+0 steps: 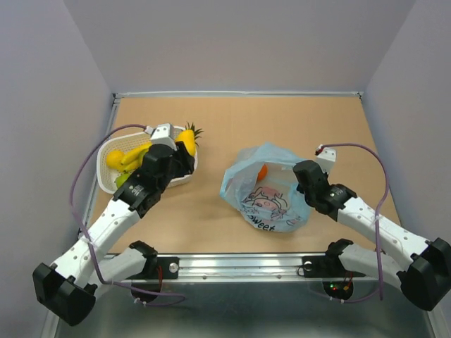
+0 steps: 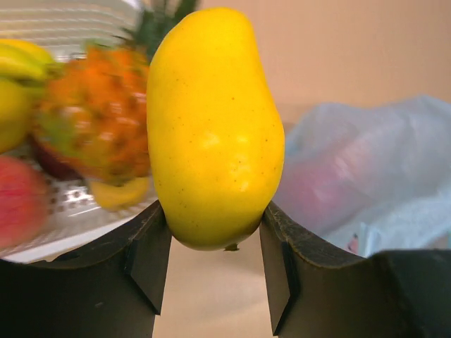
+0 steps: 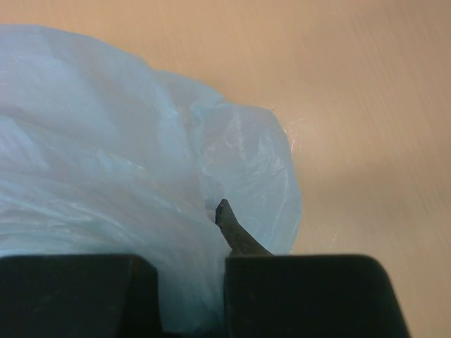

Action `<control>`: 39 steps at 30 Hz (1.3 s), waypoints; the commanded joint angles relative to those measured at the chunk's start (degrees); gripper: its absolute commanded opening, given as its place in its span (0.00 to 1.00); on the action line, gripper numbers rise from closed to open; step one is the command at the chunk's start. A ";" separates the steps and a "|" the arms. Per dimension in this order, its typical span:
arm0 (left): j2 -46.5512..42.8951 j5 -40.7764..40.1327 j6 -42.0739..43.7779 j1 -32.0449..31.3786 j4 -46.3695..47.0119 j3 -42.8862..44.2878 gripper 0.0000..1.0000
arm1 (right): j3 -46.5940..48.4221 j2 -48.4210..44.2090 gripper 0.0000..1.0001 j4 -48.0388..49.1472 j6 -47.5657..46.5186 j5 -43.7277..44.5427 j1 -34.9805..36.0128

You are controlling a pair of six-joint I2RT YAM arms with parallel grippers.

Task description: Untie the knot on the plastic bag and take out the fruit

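- The left gripper point(image 2: 215, 232) is clamped on a yellow mango point(image 2: 211, 127); its two dark fingers point(image 2: 151, 253) press the fruit's lower end from either side, and the mango stands upright above them.
- From the top camera the mango point(image 1: 186, 137) sits at the far right rim of the white basket point(image 1: 106, 179); the arm's wrist covers part of that rim, so it cannot be told whether the fruit touches the basket or hangs over it.
- In the basket lie yellow bananas point(image 1: 130, 156) and a pineapple point(image 2: 99, 120); in the left wrist view both are blurred, and a reddish fruit point(image 2: 14, 204) is cut off by the left edge.
- The plastic bag point(image 1: 271, 204) lies mid-table, right of centre, well apart from the basket; its mouth gapes at the far side and an orange point(image 1: 262, 171) shows inside; a pinkish shape beneath the printed film is too veiled to name.
- The right gripper point(image 1: 304, 182) is at the bag's right side, its jaws closed on the pale blue film; in its own camera the film point(image 3: 106, 141) bunches down between the fingers, and only one fingertip point(image 3: 224, 215) pokes clear; the other is hidden behind the plastic.
- The brown table point(image 1: 232, 120) fills the rest; the bag's near side hides whatever else it holds.
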 commanded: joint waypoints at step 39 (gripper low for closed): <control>1.15 2.42 6.40 39.27 -0.15 -3.96 0.99 | 6.42 -4.67 0.96 0.80 -10.57 -11.58 -0.31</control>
